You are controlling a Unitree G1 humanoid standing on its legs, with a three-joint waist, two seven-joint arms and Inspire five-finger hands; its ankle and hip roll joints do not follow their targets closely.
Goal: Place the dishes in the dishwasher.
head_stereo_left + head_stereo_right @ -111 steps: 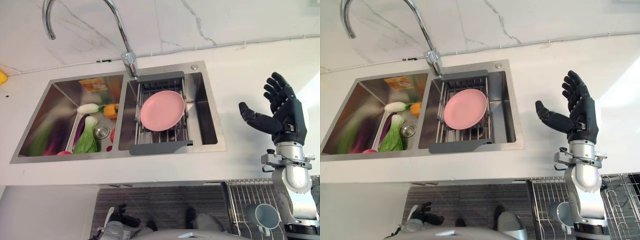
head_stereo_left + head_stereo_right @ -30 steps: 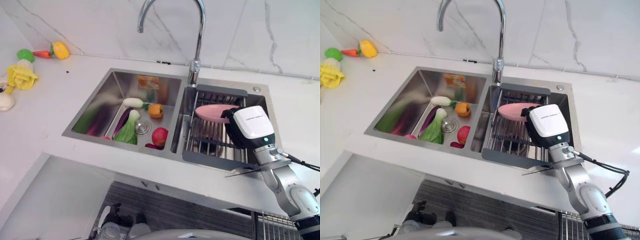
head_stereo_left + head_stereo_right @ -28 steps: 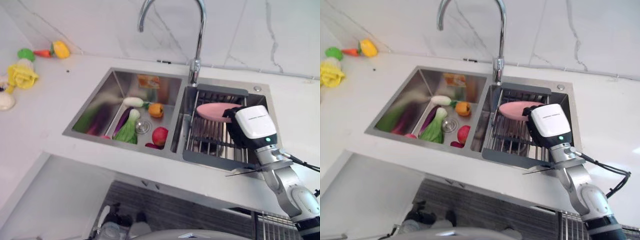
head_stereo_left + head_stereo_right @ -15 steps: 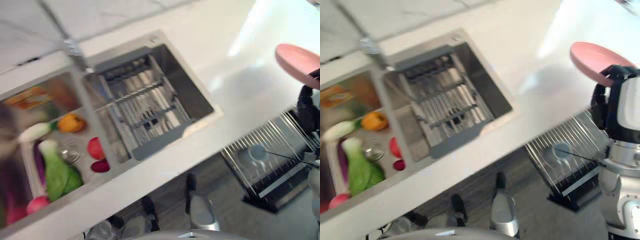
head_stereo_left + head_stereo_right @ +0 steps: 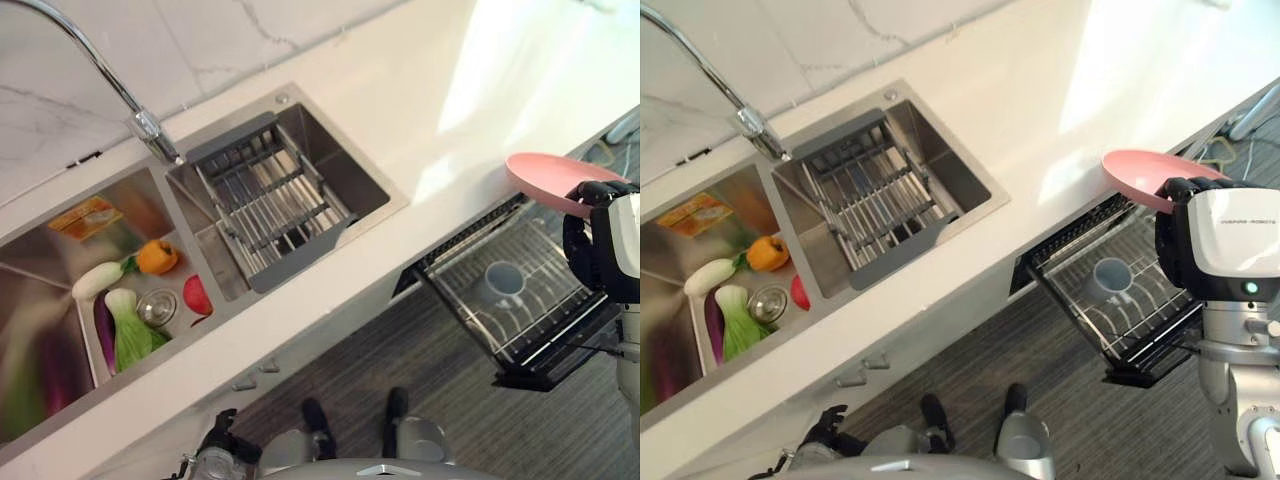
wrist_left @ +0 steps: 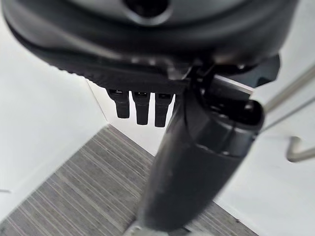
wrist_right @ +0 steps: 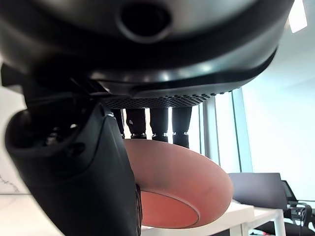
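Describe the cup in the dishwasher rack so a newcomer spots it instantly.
Start at the white counter and find the pulled-out wire dishwasher rack below its right end, over the grey striped floor. The cup sits inside that rack, a pale grey-blue mug with its opening facing the camera. It is the one dish in the rack; the pink plate is above, in the right hand.

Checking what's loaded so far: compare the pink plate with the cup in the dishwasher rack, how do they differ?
The pink plate is held aloft, pinched in the right hand; the cup rests in the pulled-out dishwasher rack. The plate is pink, wide and shallow; the cup is grey-blue, smaller and deeper. Both are plain, single-coloured dishes.
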